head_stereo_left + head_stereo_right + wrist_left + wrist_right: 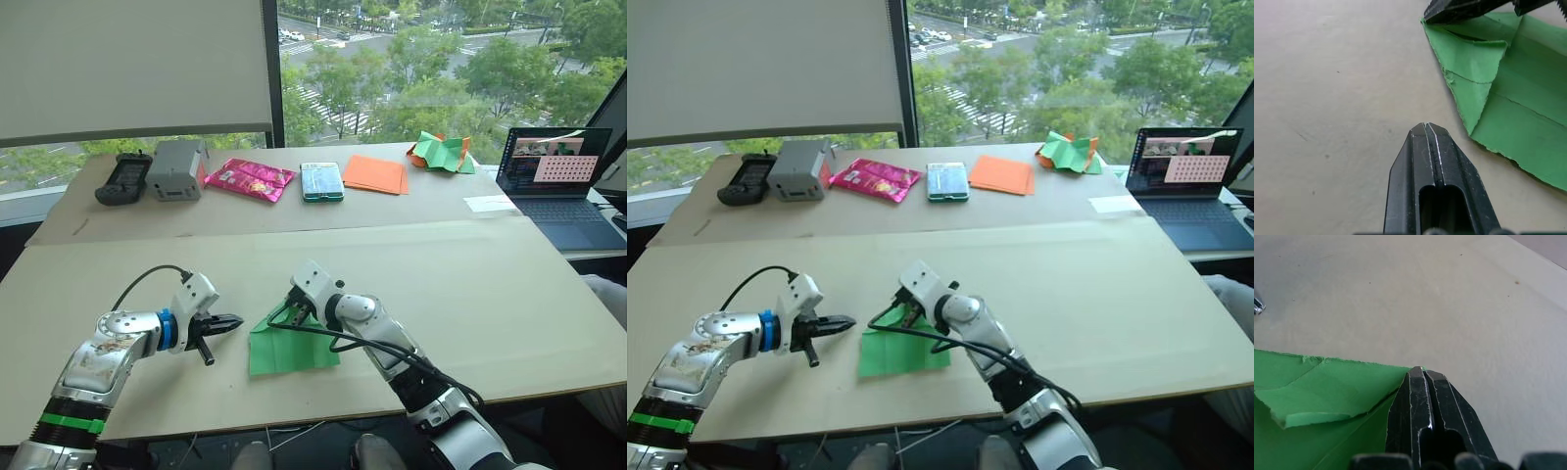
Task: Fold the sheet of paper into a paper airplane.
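The sheet of paper [294, 352] is bright green and creased. It lies flat on the near part of the table between my two arms, and one corner flap [1469, 63] is folded over. My right gripper [277, 319] is at the sheet's pointed far tip, shut on the paper's edge [1376, 374], with a sliver of green at its tips. My left gripper [233, 321] is shut and holds nothing. It hovers just left of the sheet, pointing toward it, a small gap away from the paper's edge [1464, 117].
Along the back of the table stand a black controller [121, 178], a grey box [176, 168], a pink packet [249, 180], a teal packet [321, 181], flat orange sheets [376, 173] and a crumpled green-and-orange paper heap [441, 152]. An open laptop [554, 181] is at the right.
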